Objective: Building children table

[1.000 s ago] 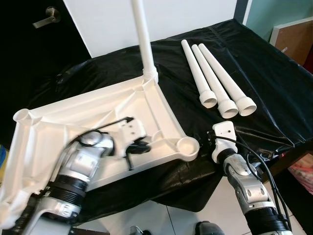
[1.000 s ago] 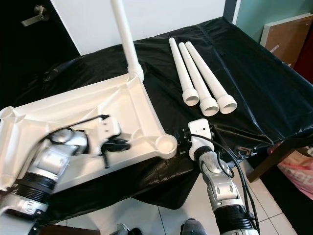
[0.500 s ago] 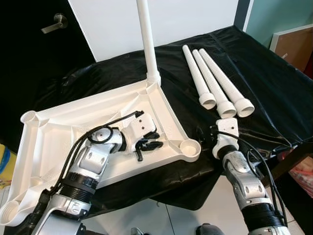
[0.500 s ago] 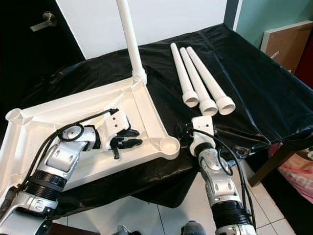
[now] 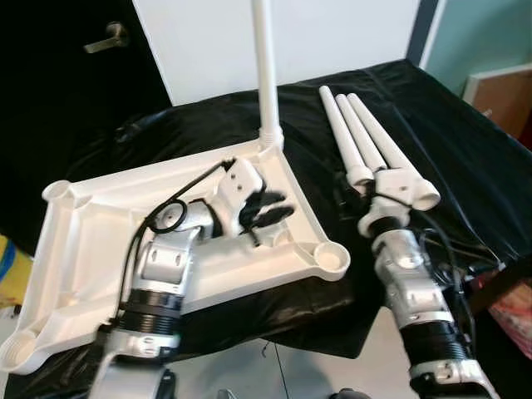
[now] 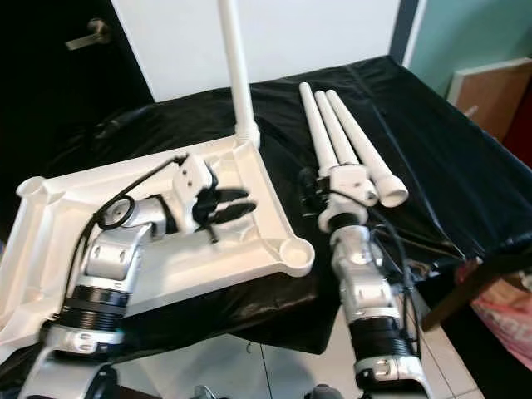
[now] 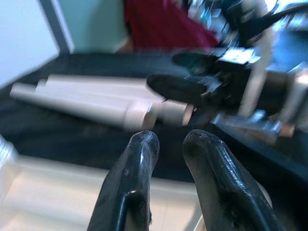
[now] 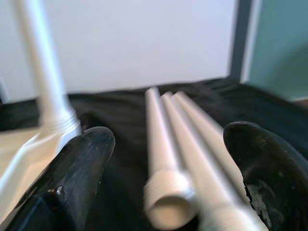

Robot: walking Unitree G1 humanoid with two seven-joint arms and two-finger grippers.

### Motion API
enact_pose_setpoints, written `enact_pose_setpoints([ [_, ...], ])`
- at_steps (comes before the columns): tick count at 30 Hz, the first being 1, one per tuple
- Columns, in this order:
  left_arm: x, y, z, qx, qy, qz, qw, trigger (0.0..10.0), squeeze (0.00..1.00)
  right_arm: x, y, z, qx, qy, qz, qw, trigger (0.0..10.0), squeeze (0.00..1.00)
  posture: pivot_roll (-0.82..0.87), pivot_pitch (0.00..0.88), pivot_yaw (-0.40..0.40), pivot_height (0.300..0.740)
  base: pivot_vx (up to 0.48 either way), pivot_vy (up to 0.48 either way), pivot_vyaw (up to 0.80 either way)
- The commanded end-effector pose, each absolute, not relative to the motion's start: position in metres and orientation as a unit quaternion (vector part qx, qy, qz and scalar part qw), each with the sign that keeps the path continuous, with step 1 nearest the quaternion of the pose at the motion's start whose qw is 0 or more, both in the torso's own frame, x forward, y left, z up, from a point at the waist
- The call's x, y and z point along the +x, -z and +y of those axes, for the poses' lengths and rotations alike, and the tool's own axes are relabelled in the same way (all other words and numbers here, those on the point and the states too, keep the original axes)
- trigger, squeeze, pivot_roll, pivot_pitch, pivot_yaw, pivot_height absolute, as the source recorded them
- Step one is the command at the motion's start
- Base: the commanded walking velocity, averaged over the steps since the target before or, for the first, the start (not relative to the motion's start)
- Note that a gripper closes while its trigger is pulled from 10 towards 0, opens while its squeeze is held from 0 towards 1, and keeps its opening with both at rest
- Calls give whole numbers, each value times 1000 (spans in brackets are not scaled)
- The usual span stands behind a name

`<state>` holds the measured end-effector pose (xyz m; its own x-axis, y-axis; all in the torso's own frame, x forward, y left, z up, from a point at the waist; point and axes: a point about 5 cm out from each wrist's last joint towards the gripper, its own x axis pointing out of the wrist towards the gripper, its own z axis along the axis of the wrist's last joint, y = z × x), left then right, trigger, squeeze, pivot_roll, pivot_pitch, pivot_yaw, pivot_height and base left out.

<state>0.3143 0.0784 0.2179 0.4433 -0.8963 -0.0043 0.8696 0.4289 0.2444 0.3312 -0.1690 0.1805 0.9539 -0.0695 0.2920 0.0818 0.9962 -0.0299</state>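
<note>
A white tabletop [image 5: 91, 241] lies upside down on the black-covered table, with one white leg [image 5: 266, 66] standing upright in its far right corner socket. Three loose white legs [image 5: 366, 137] lie side by side to its right. My left gripper [image 5: 268, 209] hovers over the tabletop's right part, its fingers [image 7: 130, 183] close together with nothing between them. My right gripper [image 6: 310, 193] is open at the near ends of the loose legs. In the right wrist view its fingers [image 8: 82, 163] spread wide on either side of the nearest threaded leg end [image 8: 168, 192], without touching it.
Empty corner sockets show at the tabletop's near right [image 5: 334, 258] and far left [image 5: 58, 191]. A dark door with a handle [image 5: 108, 37] and a white wall [image 5: 349, 33] stand behind. A wooden board [image 5: 499, 87] leans at the right. Tiled floor lies below the table's front edge.
My left gripper has moved across the tabletop toward its far right corner. My right gripper has gone from the table's front edge forward to the loose legs' near ends. The camera has shifted.
</note>
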Motion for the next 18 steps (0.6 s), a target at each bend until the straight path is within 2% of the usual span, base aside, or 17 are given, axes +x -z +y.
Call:
enact_pose_setpoints([
  [1, 331, -225, 95, 73, 322, -84, 940, 10000, 0, 331, -175, -175, -16, 51, -137, 989, 10000, 0, -176, 16, 60, 740, 0, 0, 0],
  [6, 331, -225, 94, 70, 322, -83, 940, 10000, 0, 332, -175, -176, -17, 54, -138, 989, 10000, 0, -176, 16, 60, 740, 0, 0, 0],
  [8, 318, -220, 77, 49, 376, -80, 922, 10000, 0, 335, -172, -191, -19, 82, -117, 990, 10000, 0, -182, 33, 33, 740, 0, 0, 0],
  [11, 312, -217, 71, 31, 402, -77, 912, 10000, 0, 336, -168, -197, -17, 88, -103, 991, 10000, 0, -179, 40, 24, 740, 0, 0, 0],
  [12, 308, -216, 68, 14, 419, -74, 905, 10000, 0, 336, -166, -198, -17, 92, -93, 991, 10000, 416, -180, 41, 20, 740, 0, 0, 0],
  [14, 308, -216, 68, 14, 419, -74, 905, 10000, 0, 336, -166, -198, -17, 92, -93, 991, 10000, 416, -180, 41, 20, 740, 0, 0, 0],
  [15, 305, -216, 66, 3, 426, -74, 901, 10000, 1000, 337, -162, -198, -8, 87, -81, 993, 10000, 1000, -180, 48, 14, 740, 0, 0, 0],
  [17, 304, -216, 64, 0, 427, -74, 901, 10000, 1000, 338, -160, -198, -2, 79, -72, 994, 10000, 1000, -178, 56, 9, 740, 0, 0, 0],
  [18, 303, -215, 62, -1, 425, -75, 902, 10000, 941, 341, -159, -200, 4, 75, -62, 995, 10000, 1000, -178, 59, 7, 740, 0, 0, 0],
])
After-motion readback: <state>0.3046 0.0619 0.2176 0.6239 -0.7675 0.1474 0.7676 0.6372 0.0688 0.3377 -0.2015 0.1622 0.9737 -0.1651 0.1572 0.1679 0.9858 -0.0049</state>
